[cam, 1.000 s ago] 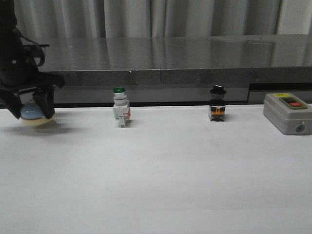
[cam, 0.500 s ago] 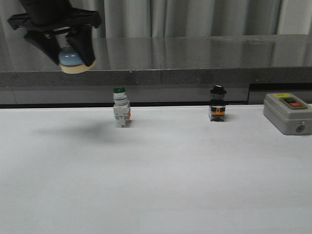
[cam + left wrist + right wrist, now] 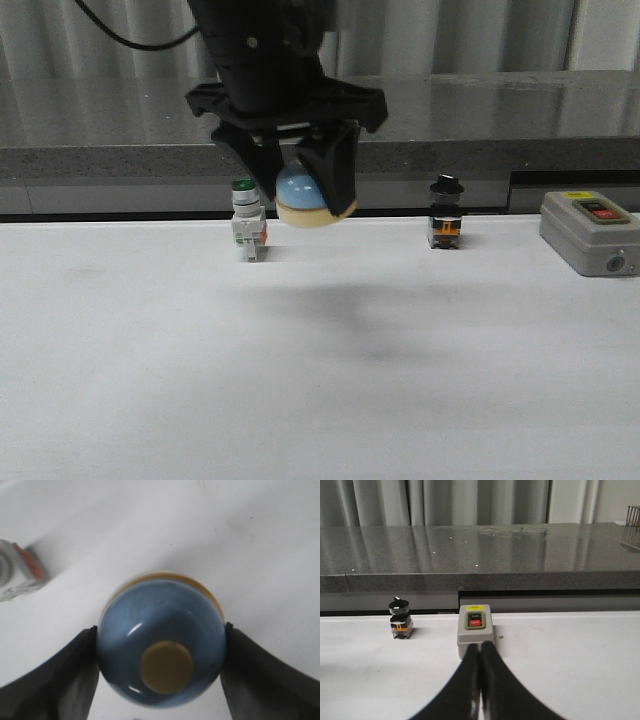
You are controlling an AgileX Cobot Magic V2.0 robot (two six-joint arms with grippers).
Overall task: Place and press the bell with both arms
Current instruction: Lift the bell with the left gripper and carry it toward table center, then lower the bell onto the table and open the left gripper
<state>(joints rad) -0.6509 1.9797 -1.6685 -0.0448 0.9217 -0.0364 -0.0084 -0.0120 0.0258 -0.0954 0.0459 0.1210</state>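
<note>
My left gripper (image 3: 305, 190) is shut on the bell (image 3: 312, 197), a light-blue dome with a cream base, and holds it in the air above the white table, just right of the green-capped switch. In the left wrist view the bell (image 3: 161, 656) sits between the two black fingers (image 3: 60, 680), its cream button facing the camera. My right gripper (image 3: 480, 647) is shut and empty, well above the table, its tips just in front of the grey box. It is out of the front view.
A white switch with a green cap (image 3: 247, 225) stands at the back left of the table. A black-knob switch (image 3: 446, 215) stands at the back middle. A grey box with red button (image 3: 592, 232) sits at the right. A dark stone ledge (image 3: 450, 120) runs behind.
My left gripper has carried the bell from the far left of the table, up and to the right, and now holds it lower near the middle. The right arm has not shown any change.
</note>
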